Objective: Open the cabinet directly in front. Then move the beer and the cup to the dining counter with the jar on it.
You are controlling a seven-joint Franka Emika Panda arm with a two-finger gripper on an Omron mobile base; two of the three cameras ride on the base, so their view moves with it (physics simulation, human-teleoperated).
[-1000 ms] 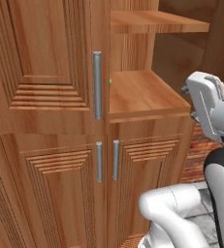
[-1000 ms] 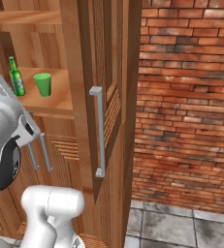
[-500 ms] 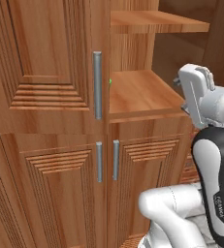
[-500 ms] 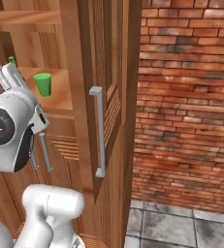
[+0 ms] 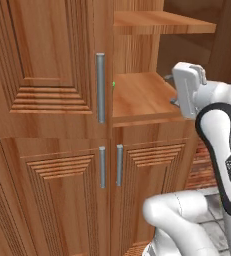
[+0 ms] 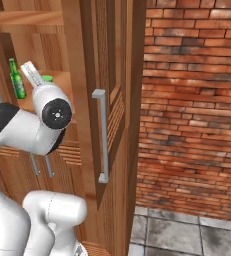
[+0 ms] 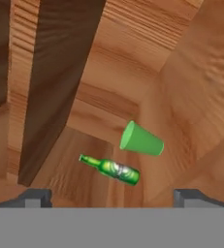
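The cabinet (image 5: 47, 60) has its left door shut and its right door (image 6: 112, 75) swung wide open, bar handle (image 6: 102, 135) facing out. On the wooden shelf (image 5: 142, 97) inside stand the beer (image 6: 17, 80), a green bottle, and the green cup (image 6: 48, 78), half hidden behind my arm. The hand view looks into the cabinet at the cup (image 7: 141, 139) and the beer (image 7: 112, 169) side by side, both some way off. My gripper (image 7: 112, 198) is open with nothing between its fingertips (image 7: 36, 197). It hovers at the shelf's right front edge (image 5: 171, 90). The dining counter and the jar are out of view.
A second shelf (image 5: 157, 22) runs above the lower one. Below are shut lower doors (image 5: 62, 190) with short handles. A red brick wall (image 6: 197, 100) and grey floor tiles (image 6: 187, 235) lie right of the open door.
My arm has swung the hand left and in toward the open shelf. In the right base view it now covers part of the cup. The bottle and cup have not moved.
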